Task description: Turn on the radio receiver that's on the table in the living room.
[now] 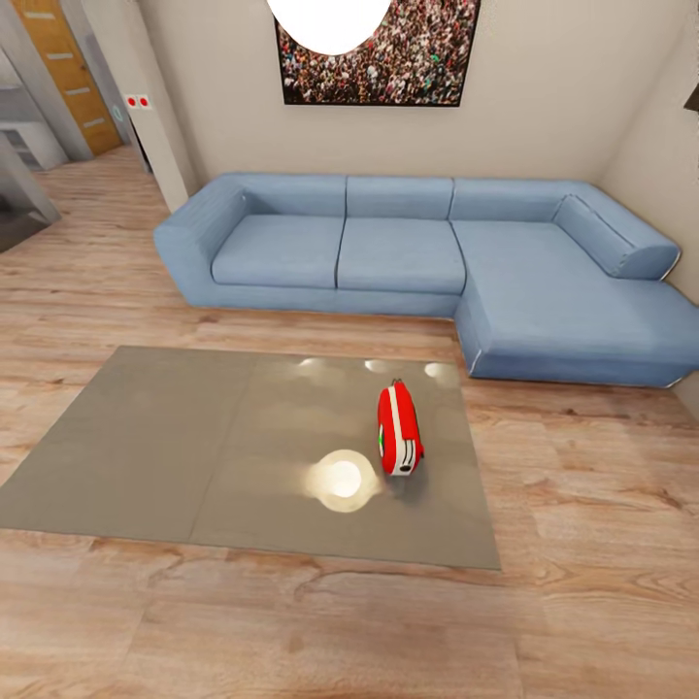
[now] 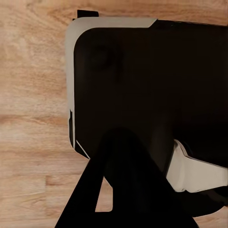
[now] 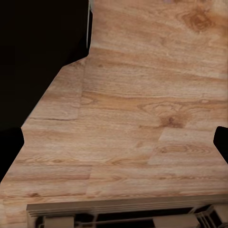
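The red radio (image 1: pixel 399 429) stands on the low grey bench (image 1: pixel 155 437) before the blue sofa (image 1: pixel 408 254), untouched. Reaching and switching it on remain, I judge; I cannot tell either tool's state.

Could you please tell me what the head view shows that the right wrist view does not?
Head view: the red radio receiver standing on the right panel of the grey table, the blue L-shaped sofa behind it, and a crowd picture on the wall. Right wrist view: dark robot parts close up at the edge. Both share the light wood plank floor.
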{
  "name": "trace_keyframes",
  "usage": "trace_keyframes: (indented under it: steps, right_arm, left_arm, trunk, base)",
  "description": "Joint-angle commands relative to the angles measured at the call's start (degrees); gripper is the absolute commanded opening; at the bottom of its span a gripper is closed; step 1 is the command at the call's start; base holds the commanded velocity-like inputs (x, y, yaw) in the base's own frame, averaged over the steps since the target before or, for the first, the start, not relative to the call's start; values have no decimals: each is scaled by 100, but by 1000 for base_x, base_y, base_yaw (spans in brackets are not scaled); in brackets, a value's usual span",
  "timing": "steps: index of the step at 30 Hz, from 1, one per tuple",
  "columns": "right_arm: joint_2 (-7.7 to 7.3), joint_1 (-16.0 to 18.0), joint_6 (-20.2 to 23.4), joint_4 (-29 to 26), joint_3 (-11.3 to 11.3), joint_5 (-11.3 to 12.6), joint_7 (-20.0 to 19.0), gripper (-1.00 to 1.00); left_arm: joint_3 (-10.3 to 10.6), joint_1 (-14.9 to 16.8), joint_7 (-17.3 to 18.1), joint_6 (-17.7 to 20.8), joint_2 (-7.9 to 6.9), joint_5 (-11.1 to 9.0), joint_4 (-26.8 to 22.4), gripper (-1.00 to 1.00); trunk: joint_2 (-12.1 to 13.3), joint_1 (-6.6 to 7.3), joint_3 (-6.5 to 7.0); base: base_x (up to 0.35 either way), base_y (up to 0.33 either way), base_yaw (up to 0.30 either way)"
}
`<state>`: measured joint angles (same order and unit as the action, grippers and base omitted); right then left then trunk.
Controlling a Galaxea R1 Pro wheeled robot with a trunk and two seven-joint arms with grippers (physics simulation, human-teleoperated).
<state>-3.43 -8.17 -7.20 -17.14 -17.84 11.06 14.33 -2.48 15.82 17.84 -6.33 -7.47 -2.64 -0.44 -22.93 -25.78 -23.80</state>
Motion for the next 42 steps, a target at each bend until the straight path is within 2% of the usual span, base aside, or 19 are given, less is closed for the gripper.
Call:
trace_keyframes:
  steps: [1, 11, 42]
  right_arm:
    - [0, 0, 3, 5, 0, 2, 0, 100]
    - [77, 0, -1, 155, -8, -6, 0, 100]
    - [114, 0, -1, 158, -4, -8, 0, 100]
  left_arm:
    - [1, 0, 0, 0, 0, 0, 0, -100]
    - [2, 0, 0, 1, 0, 0, 0, -100]
    - [0, 0, 0, 0, 0, 0, 0, -100]
  trunk:
    - [0, 0, 9]
    - [0, 0, 101]
    - [0, 0, 385]
  base:
    - [0, 0, 0]
    - [0, 0, 0]
    - [0, 0, 0]
